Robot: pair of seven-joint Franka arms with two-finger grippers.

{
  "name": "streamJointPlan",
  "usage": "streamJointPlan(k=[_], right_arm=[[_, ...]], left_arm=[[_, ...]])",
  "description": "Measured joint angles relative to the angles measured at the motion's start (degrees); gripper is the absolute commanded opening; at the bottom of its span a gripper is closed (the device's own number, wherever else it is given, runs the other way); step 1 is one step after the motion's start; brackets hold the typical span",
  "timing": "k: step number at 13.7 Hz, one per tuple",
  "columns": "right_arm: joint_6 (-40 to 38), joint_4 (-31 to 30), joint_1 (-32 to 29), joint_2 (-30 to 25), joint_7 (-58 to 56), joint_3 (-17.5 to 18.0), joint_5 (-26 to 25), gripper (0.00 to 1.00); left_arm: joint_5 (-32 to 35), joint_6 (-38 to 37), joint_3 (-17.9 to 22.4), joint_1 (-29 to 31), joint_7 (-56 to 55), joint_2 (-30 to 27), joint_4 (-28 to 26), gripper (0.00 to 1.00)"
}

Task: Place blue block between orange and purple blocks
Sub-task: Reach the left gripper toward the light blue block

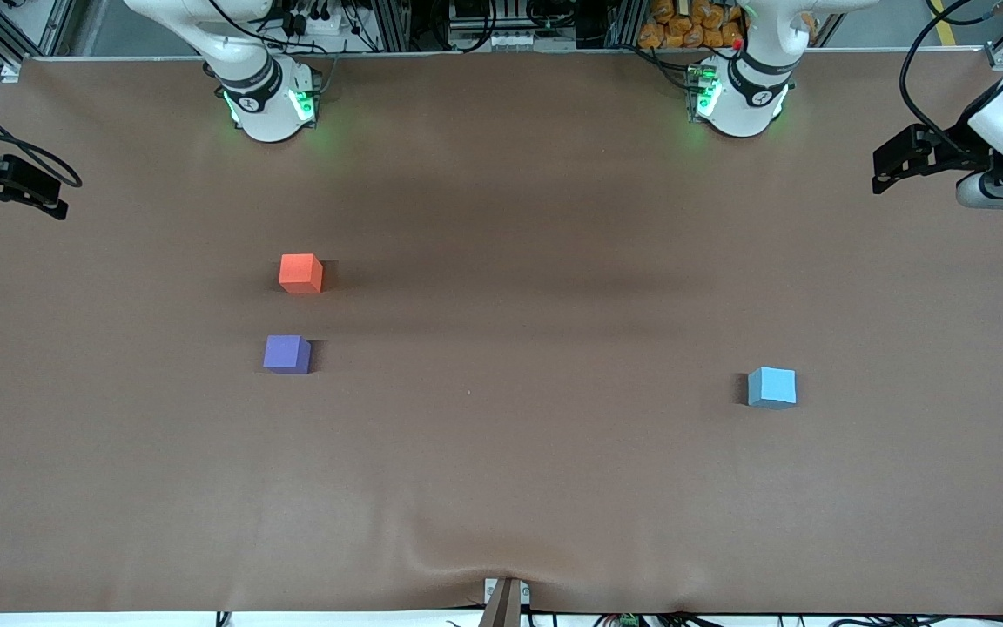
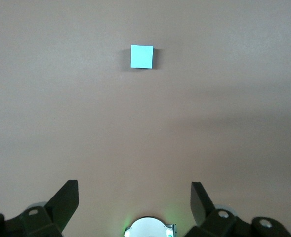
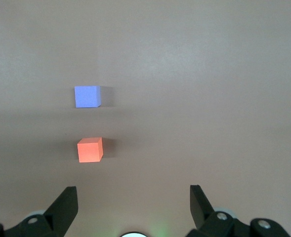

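The light blue block (image 1: 771,387) sits alone on the brown table toward the left arm's end; it also shows in the left wrist view (image 2: 142,56). The orange block (image 1: 300,273) and the purple block (image 1: 286,354) sit toward the right arm's end. The purple one is nearer to the front camera, with about a cube's width of gap between them. Both show in the right wrist view, orange (image 3: 90,149) and purple (image 3: 87,96). My left gripper (image 1: 883,170) (image 2: 134,190) is open and empty, high up. My right gripper (image 1: 40,193) (image 3: 133,193) is open and empty, high up.
The brown cloth-covered table (image 1: 501,453) carries only the three cubes. The two arm bases (image 1: 271,100) (image 1: 741,96) stand along its edge farthest from the front camera. A small clamp (image 1: 504,601) sits at the table's near edge.
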Motion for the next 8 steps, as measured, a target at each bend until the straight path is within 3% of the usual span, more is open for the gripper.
streamJointPlan(k=[5,8], right_arm=[[-0.05,0.00,-0.01,0.00,0.00,-0.02,0.02,1.00],[-0.11,-0.02,-0.03,0.02,0.00,-0.05,0.12,1.00]], left_arm=[[0.00,-0.03,-0.01,-0.01,0.04,1.79,0.23,1.00],[0.00,1.25,0.00,-0.01,-1.46,9.04,2.44,1.00]])
